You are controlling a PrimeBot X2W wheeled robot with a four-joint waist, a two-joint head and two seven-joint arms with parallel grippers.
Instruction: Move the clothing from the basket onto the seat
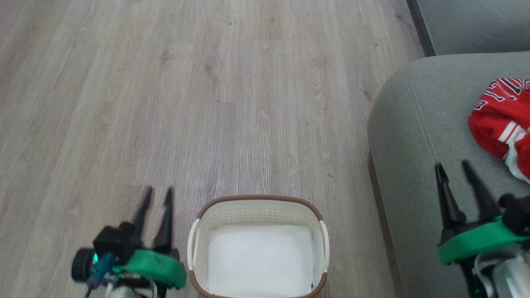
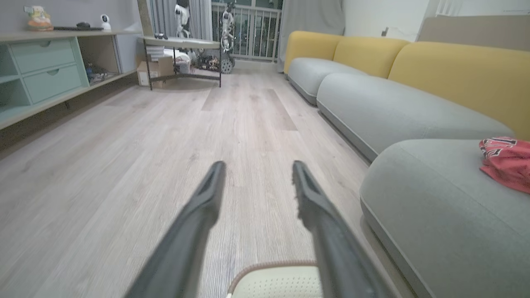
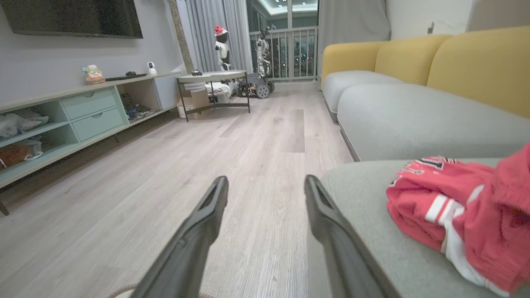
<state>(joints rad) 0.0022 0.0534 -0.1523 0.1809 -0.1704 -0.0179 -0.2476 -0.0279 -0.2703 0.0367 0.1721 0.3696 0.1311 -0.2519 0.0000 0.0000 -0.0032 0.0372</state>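
Note:
The red clothing [image 1: 503, 124] with white stripes lies crumpled on the grey-green seat [image 1: 418, 136] at the right; it also shows as clothing [image 2: 507, 163] and clothing [image 3: 463, 215] in the wrist views. The white basket [image 1: 258, 248] with a brown rim stands on the floor at the bottom centre, its white bottom bare. My left gripper [image 1: 156, 194] hovers just left of the basket, open and holding nothing. My right gripper [image 1: 453, 167] is over the seat's front part, left of the clothing, open with nothing between its fingers.
Pale wood floor [image 1: 207, 103] stretches ahead. A second grey cushion [image 2: 393, 111] with yellow backrests [image 2: 455, 70] continues the sofa. A low shelf unit [image 3: 62, 120] with mint drawers runs along the left wall, and a small metal-framed table [image 3: 213, 89] stands at the far end.

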